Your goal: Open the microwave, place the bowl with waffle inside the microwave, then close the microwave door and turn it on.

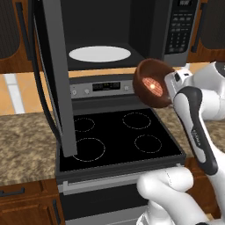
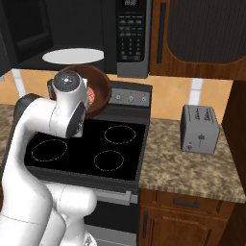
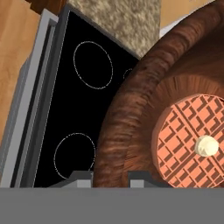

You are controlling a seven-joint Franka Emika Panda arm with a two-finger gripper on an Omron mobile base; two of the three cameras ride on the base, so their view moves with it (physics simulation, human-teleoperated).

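The microwave door point(image 1: 55, 74) stands swung wide open at the left of the stove point(image 1: 118, 136), leaving the microwave point(image 1: 132, 30) above the stove open, its white turntable plate point(image 1: 99, 53) bare. To the right, above the stove's back rings and below the microwave's opening, the gripper point(image 3: 110, 177) is closed on the rim of the bowl with waffle point(image 1: 151, 83), held tilted in the air. Farther right of the stove, a toaster point(image 2: 199, 129) sits on the counter point(image 2: 187, 166).
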